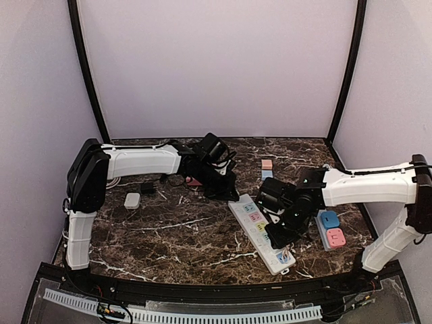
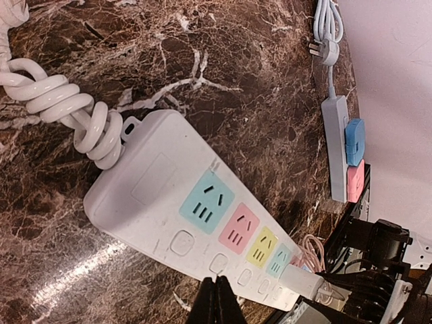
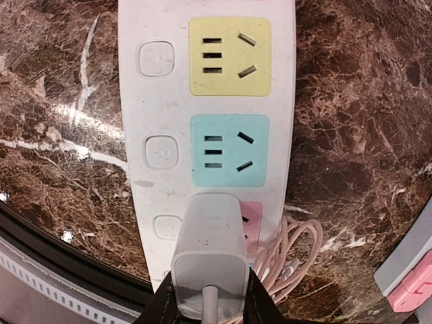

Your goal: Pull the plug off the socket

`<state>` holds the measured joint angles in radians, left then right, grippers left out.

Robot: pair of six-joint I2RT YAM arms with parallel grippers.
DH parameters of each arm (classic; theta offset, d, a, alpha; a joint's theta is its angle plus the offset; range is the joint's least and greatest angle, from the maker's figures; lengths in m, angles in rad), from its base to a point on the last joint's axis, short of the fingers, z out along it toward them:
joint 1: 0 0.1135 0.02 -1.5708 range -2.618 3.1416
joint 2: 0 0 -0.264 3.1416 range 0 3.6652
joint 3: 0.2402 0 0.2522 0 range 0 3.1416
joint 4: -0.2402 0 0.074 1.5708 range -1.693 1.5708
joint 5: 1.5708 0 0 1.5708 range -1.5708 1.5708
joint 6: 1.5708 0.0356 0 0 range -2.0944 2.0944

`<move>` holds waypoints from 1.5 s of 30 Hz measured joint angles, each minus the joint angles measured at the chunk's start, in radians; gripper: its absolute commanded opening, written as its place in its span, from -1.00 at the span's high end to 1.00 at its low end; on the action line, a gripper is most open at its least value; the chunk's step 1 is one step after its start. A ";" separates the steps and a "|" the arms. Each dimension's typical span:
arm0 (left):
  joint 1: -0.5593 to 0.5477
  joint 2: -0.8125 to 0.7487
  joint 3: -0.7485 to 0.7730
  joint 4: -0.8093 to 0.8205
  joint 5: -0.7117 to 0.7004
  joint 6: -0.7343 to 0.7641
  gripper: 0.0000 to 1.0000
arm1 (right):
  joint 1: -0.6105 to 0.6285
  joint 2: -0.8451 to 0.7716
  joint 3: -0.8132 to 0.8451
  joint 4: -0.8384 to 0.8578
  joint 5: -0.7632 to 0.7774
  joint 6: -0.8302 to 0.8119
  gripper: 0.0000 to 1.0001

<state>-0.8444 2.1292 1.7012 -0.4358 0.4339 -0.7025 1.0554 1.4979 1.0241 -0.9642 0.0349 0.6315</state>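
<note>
The right fingers (image 3: 160, 309) are clamped on the plug (image 3: 206, 250), one pad on each side wall of the white body, opened only to the width of the plug. The grip sits at the cable end of the body. This probably leaves the socket face clear and lines the wrist up for a straight pull. The plug is seated in the pink socket (image 3: 252, 221) at the 6 o'clock end of the power strip (image 3: 131, 108) in the right wrist view. The blue socket lies directly at 12 o'clock from the plug. A loose pink cable (image 3: 297, 250) is coiled on the table (image 3: 54, 101) at 3 o'clock of the plug.

The left fingers (image 2: 210, 304) are together and hold nothing. Their tips sit at the long edge of the strip, beside the button row. Contact cannot be confirmed. This position suggests they are there to hold the strip down at its 11 o'clock end during extraction.

The plug is not yet withdrawn.
</note>
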 measured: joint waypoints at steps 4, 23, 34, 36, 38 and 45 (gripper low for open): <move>0.000 0.000 0.000 0.000 0.000 0.000 0.95 | 0.002 0.019 0.024 -0.003 0.022 0.019 0.79; 0.019 0.001 0.000 0.003 0.000 -0.009 0.95 | -0.108 0.271 0.270 0.145 0.110 -0.044 0.87; 0.052 0.031 -0.006 0.117 0.003 -0.088 0.95 | -0.144 0.367 0.373 0.231 0.102 -0.084 0.54; 0.054 0.050 -0.008 0.135 0.004 -0.106 0.95 | -0.146 0.367 0.373 0.232 0.100 -0.088 0.47; 0.055 0.067 -0.015 0.151 0.004 -0.125 0.95 | -0.146 0.367 0.373 0.232 0.100 -0.093 0.44; 0.055 0.090 -0.050 0.188 0.003 -0.177 0.95 | -0.146 0.367 0.371 0.253 0.097 -0.100 0.31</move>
<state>-0.7898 2.2196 1.6516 -0.2478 0.4374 -0.8799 0.9092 1.8648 1.3949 -0.7116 0.1314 0.5316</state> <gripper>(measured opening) 0.026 0.331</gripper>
